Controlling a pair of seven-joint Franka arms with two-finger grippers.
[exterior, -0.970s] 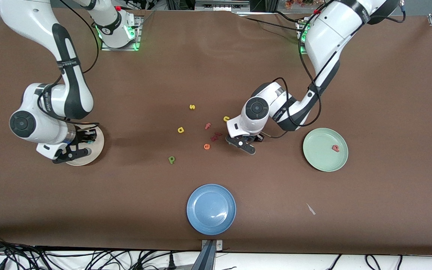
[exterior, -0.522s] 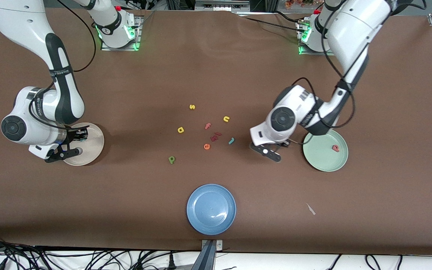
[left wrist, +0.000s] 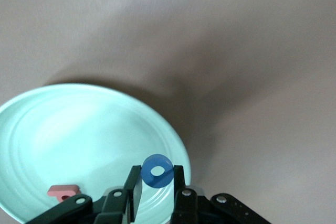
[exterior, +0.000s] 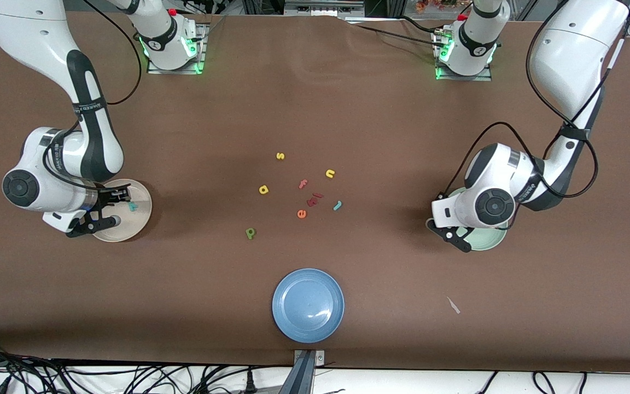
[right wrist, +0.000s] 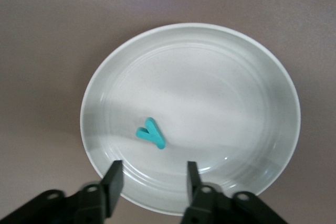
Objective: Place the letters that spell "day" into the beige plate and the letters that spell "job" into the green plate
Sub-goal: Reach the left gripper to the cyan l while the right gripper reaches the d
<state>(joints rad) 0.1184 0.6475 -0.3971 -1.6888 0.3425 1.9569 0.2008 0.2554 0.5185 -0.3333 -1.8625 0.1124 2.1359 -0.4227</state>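
left wrist view shows the left gripper (left wrist: 153, 192) clenched on a small blue ring-shaped toy letter o (left wrist: 157, 171), held over the rim of the round pale mint-green shallow plate (left wrist: 63, 129), where a salmon-red chunky letter b (left wrist: 64, 190) already lies. to do this drop well, i judge the gripper should carry the o a little further in over the plate's flat middle, come low, then part its fingers so the ring does not roll off the edge or knock the b.

right wrist view has the right gripper (right wrist: 152, 182) hanging over the round cream-beige shallow plate (right wrist: 252, 103) with its fingers spread and empty; a tiny teal letter y (right wrist: 151, 133) lies released on the plate's floor between rim and centre.

on the brown table, near the middle, wait a yellow letter a (exterior: 263, 189) and a green letter d (exterior: 250, 233), both meant for the beige plate, and a teal hooked letter j (exterior: 337, 206) meant for the green one. close by lie a yellow s (exterior: 280, 156), a yellow n (exterior: 330, 173), a salmon f (exterior: 303, 184) and an orange e (exterior: 301, 213). a round blue plate (exterior: 308, 305), nearest the front camera, holds nothing.
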